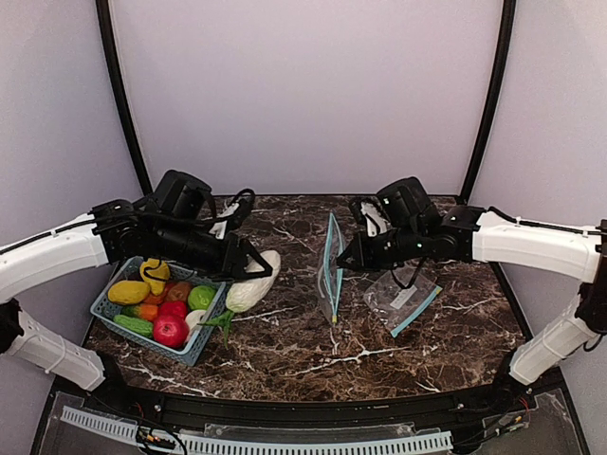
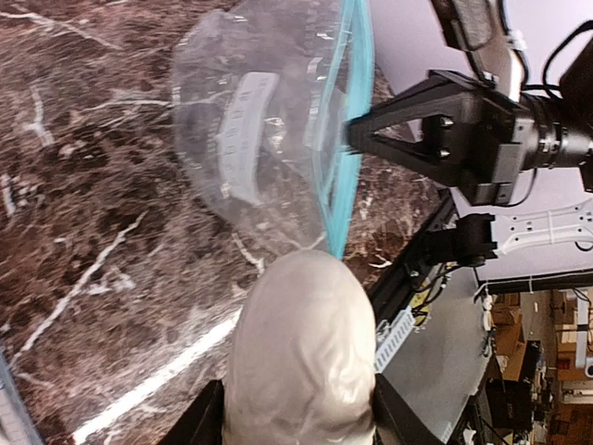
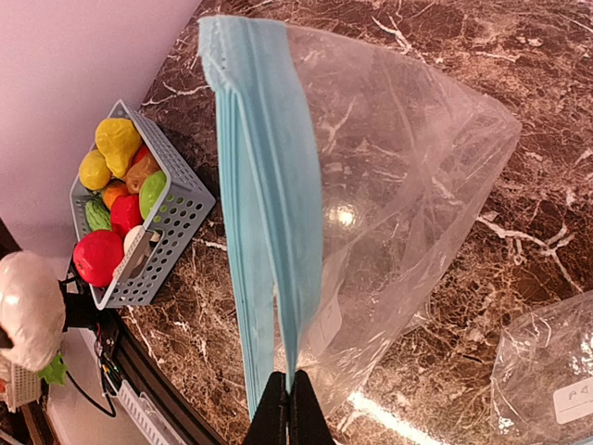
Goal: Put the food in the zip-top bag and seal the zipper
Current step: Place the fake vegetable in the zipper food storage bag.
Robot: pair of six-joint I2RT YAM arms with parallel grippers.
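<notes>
Food (image 1: 171, 330) lies mostly in the teal lattice basket (image 1: 194, 351), well to the left of the zip-top bag (image 1: 331, 275): red, yellow, green and orange toy pieces heaped together.

One piece is out of it. The left gripper (image 1: 251, 268) clamps a cream-white toy vegetable (image 1: 254, 284) between its fingers and holds it above the marble table (image 1: 285, 355), between the basket and the bag and not touching the bag. Its long axis runs on a slant, with the green leafy end back toward the basket and the rounded white end toward the bag's teal edge. In the left wrist view that blunt tip (image 2: 301, 352) faces the bag's lower edge.

The right gripper (image 3: 289, 408) is closed tight on the teal zipper strip (image 3: 264, 185) and holds the bag up on edge. The strip runs from the far side toward the near side in the top view, and the clear body (image 3: 398, 185) billows off to one side. Whether the mouth is parted cannot be told.

A second clear bag (image 1: 403, 296) lies flat just to the right of the held one.
</notes>
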